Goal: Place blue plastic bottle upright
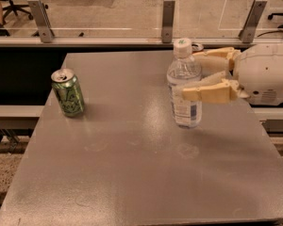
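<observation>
The blue plastic bottle [183,108] is clear with a white cap and a white-and-pale-blue label. It stands upright right of the middle of the grey table [132,173], its base on the tabletop. My gripper [190,75] reaches in from the right at the bottle's mid height. One beige finger [208,91] lies across the bottle's near side and the other sits behind it, so the fingers are closed on the bottle. The white arm body [266,74] is at the right edge.
A green can [67,92] stands upright near the table's left edge. A metal rail with posts [168,14] and glass panels runs behind the table. The table's right edge is just under the arm.
</observation>
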Controlling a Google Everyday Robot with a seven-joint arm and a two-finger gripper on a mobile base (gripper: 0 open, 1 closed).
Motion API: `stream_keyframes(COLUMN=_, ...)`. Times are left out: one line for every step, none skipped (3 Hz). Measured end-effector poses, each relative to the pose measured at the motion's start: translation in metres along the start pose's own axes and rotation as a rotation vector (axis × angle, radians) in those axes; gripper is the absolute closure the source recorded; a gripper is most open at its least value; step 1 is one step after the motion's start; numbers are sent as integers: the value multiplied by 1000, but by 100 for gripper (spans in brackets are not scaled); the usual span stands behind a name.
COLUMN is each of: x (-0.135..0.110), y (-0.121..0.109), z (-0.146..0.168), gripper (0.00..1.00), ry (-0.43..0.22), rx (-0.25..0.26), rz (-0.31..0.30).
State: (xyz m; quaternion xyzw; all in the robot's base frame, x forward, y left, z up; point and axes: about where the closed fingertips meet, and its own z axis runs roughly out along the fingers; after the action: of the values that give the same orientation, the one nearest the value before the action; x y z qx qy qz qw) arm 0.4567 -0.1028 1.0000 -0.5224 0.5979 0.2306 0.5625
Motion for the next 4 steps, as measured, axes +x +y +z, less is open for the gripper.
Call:
stream_keyframes(x=10, y=-5, z=-3, gripper=100, ry=-64, rx=16, rz=27)
stream_keyframes(x=20, y=-9, z=-2, gripper=100, ry=-114, rx=18, rz=61)
stream_keyframes(x=27, y=-12, z=1, gripper=100, ry=-159, rx=11, rz=88)
stream_keyframes(x=33, y=-11, z=3, gripper=100, ry=-202, rx=-4, rz=106)
